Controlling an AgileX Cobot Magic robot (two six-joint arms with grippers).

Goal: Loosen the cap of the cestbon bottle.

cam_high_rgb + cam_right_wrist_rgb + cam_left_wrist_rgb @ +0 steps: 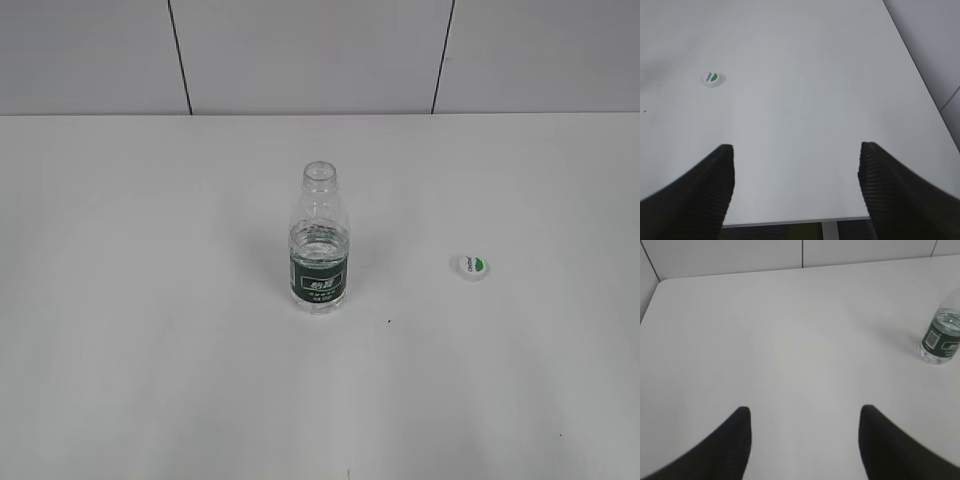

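Nearest the wrist cameras, both grippers hang over bare table with nothing between their dark fingers: the left gripper point(805, 440) has its jaws partly open, and the right gripper point(796, 192) is spread wider. Neither shows in the exterior view, so I judge both arms are parked back from the work, clear of the objects.

Further out on the white table point(150, 380), the cestbon bottle point(319, 245) stands upright near the middle, neck bare and mouth uncovered, with a little water at label height. In the left wrist view it sits at the far right edge point(941, 337), well apart from that gripper.

The cap point(470, 265) lies flat, leaf mark up, well to the right of the bottle, and the right wrist view shows it off to the upper left point(712, 79). With the cap off entirely, loosening looks finished.

Beyond the table stands a pale panelled wall point(300, 50).
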